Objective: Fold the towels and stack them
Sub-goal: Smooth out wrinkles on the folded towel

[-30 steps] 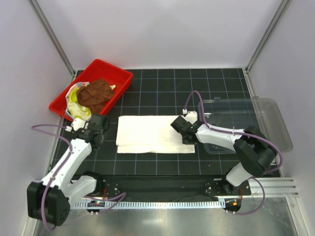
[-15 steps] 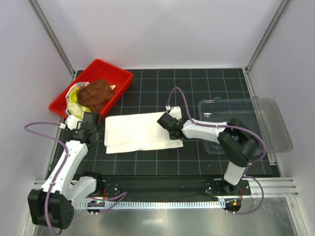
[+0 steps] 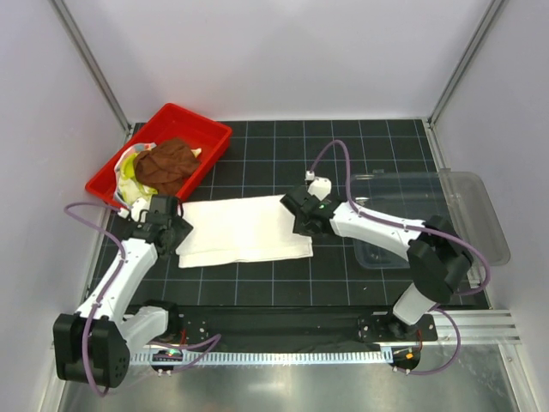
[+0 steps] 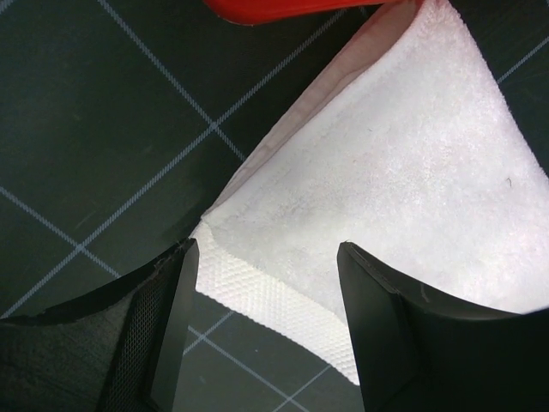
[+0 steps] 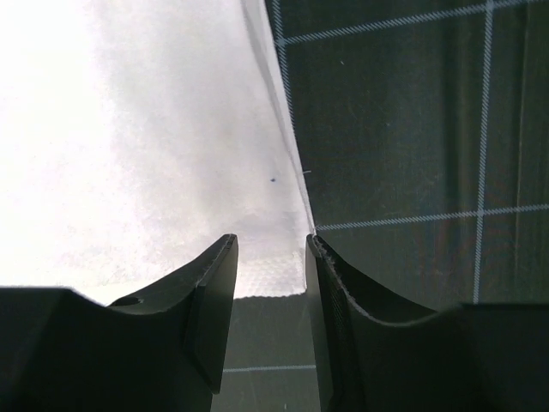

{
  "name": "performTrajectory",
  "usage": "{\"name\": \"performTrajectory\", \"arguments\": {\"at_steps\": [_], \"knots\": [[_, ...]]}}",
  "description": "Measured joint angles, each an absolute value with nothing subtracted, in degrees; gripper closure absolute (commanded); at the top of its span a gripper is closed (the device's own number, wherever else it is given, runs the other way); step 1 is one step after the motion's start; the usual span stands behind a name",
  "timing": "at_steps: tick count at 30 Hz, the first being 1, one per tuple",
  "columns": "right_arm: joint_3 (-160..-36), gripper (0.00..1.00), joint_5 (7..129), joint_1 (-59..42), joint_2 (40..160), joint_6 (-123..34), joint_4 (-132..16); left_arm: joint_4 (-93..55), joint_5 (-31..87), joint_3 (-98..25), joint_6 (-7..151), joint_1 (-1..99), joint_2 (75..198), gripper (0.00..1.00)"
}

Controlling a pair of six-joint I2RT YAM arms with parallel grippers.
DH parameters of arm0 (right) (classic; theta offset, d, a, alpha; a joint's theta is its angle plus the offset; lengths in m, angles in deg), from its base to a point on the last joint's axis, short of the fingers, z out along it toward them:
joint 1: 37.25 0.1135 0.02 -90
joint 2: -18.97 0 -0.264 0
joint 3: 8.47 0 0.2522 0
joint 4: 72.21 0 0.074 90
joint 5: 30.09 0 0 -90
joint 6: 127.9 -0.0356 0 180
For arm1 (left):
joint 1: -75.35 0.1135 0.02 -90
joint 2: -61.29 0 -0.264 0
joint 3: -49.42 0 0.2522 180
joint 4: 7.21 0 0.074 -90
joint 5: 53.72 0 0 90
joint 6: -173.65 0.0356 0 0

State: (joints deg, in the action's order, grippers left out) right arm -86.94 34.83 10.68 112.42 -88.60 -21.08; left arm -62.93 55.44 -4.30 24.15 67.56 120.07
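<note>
The white towel [image 3: 244, 230] lies folded on the black mat [image 3: 377, 146]. The left gripper [image 4: 264, 270] is spread wide at its left corner, and the right gripper [image 5: 270, 253] is slightly parted at its right edge.

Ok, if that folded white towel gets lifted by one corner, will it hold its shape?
Probably floppy: the white towel lies limp, so it should drape. Its layered corner may peel apart. The nubby weave looks grippy, not slippery.

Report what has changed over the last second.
The white towel slid left across the mat together with the right gripper, whose jaws now stand apart over its right edge. The left gripper shifted only slightly and now straddles the towel's left corner, wide open. The red tray with its brown towel and the clear bin stayed put.
</note>
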Motion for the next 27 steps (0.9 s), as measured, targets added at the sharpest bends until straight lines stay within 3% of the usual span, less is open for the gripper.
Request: {"name": "performTrajectory", "arguments": {"at_steps": [12,22,25,27], "knots": [[-73.6,0.54,41.7,5.4,109.6,-93.4,-32.0,-53.5,51.6,5.5,27.1,67.6,117.0,0.33],[-67.9,0.54,46.2,4.2,107.3,-95.4,-41.0,-49.9,50.5,6.1,28.5,68.0,116.4,0.36],[-67.2,0.59,46.9,4.2,107.2,-96.2,-42.4,-49.9,50.6,6.1,28.5,68.1,116.4,0.36],[-66.7,0.67,47.2,4.2,107.2,-96.7,-43.6,-49.9,50.6,6.1,28.5,68.3,116.6,0.36]]}}
